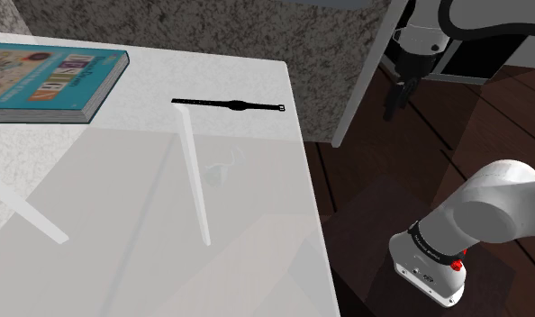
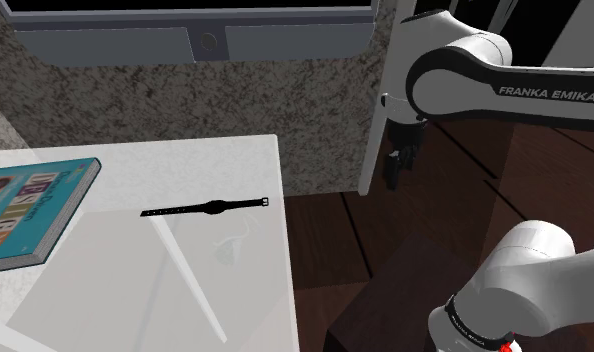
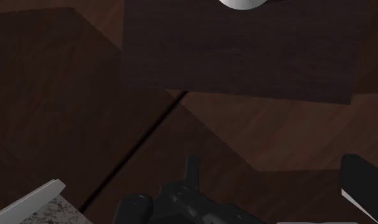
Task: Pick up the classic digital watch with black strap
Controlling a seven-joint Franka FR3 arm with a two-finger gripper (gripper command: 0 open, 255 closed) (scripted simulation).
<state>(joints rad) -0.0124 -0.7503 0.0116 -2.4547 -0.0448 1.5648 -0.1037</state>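
Nearest the lens, at 4 o'clock in the shoulder view: bulky white arm link [image 1: 491,212] with a black ring and red dots.

Black-strapped watch [image 1: 232,105]: lies flat and unfastened on the white table [image 1: 257,234], strap stretched out from 9 to 3 o'clock, near the table's far edge. Touches nothing but the tabletop. Sits at 11 o'clock of the shoulder view's centre, and at 9 o'clock of centre in the second exterior view [image 2: 214,208].

At 9 o'clock from the watch, well apart: teal-covered book [image 1: 49,81], flat on the same table. At 6 o'clock from the watch: pale table legs [image 1: 195,180], showing through the tabletop. At 12 o'clock, behind the table: speckled stone wall [image 1: 284,27], topped in the second exterior view by a grey panel [image 2: 207,42] with a round button. At 2 o'clock: white upright post [image 1: 360,81].

At 3 o'clock from the watch, well apart and off the table: black gripper [image 1: 394,101], pointing down over the dark wood floor [image 1: 392,180]. Open or closed: open. Hangs at 2 o'clock from the watch in the second exterior view [image 2: 396,172].

In the wrist view: same floor, with the darker stand [image 3: 238,51] beyond.
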